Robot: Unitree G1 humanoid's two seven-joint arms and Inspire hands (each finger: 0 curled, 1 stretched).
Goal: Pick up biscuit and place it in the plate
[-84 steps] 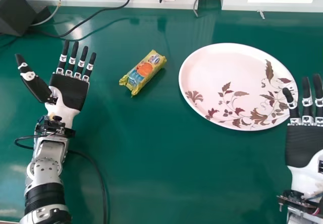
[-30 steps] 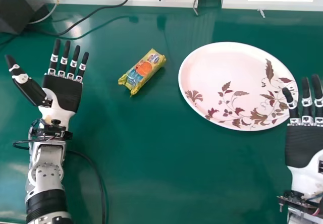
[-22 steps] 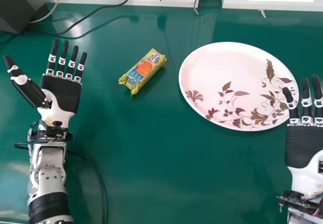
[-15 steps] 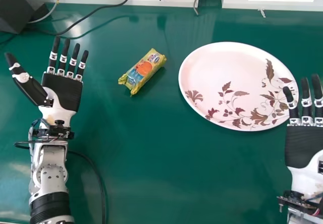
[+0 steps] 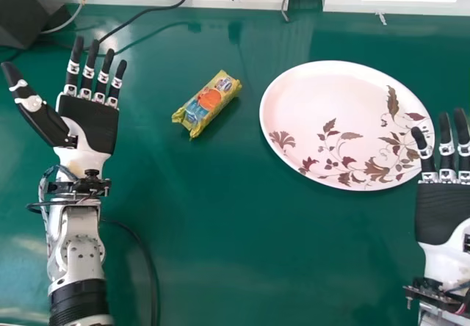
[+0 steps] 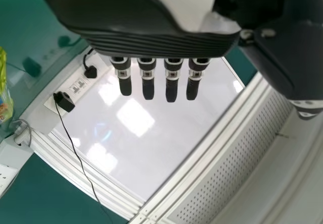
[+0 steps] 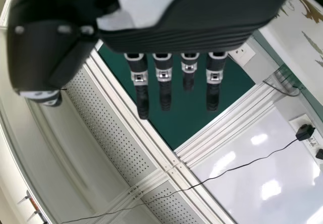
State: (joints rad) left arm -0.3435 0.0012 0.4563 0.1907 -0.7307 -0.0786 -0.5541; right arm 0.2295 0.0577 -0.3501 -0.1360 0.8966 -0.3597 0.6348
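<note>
While left hand [image 5: 89,122] and right hand [image 5: 443,212] gape, one biscuit [image 5: 208,104] lies near one plate [image 5: 323,106].

Bright, diffuse light spreads over the head view, laying pale glare on the green table [image 5: 220,230] outside the left forearm [image 5: 77,256] and beyond the fingertips of the left hand [image 5: 88,124]. The biscuit [image 5: 208,104] throws a soft shadow on its side away from that hand. Past the same fingertips in the left wrist view, blown-out patches gleam on a glossy panel [image 6: 166,153] — the palm stays dark — and a white frame [image 6: 63,161] bows with lens distortion. Similar hot spots shine beyond the right hand [image 5: 444,212].
</note>
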